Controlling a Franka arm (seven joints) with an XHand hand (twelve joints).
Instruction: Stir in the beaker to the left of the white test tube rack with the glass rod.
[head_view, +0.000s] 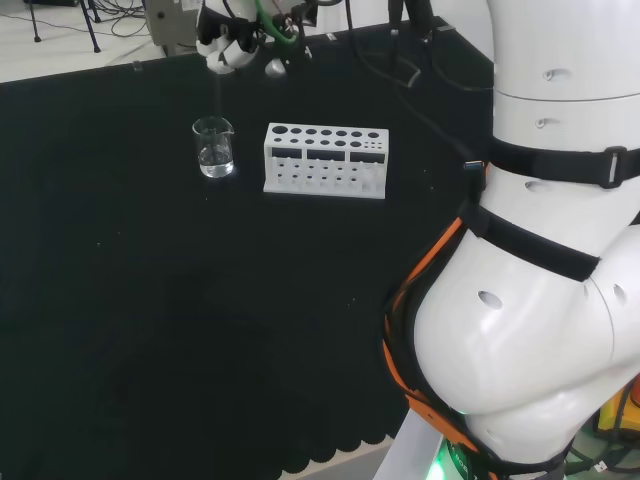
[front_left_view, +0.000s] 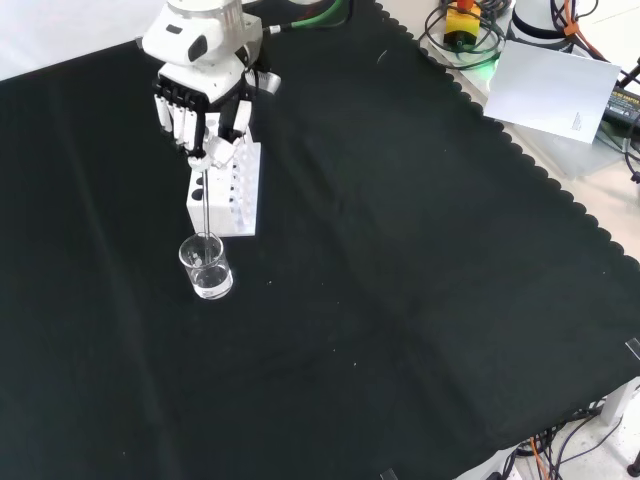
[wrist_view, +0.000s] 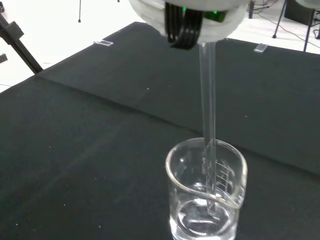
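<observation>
In the front view the hand (front_left_view: 205, 112) was seen above the far end of the white test tube rack (front_left_view: 228, 188), its fingers (front_left_view: 188, 125) curled down and closed on the top of the glass rod (front_left_view: 206, 212). The rod was held upright, and its lower end was dipped inside the beaker (front_left_view: 206, 267), which stood on the black cloth (front_left_view: 400, 300) just in front of the rack. In the head view the beaker (head_view: 214, 147) was placed just left of the rack (head_view: 325, 160), not touching it, with the hand (head_view: 228, 50) directly above and the rod (head_view: 217, 100) only faintly made out. From the wrist view the rod (wrist_view: 208, 115) was shown reaching down into clear liquid at the bottom of the beaker (wrist_view: 206, 195) (its tip appeared to be near the glass floor, though contact could not be confirmed). The beaker's graduation marks were seen beside the rod.
</observation>
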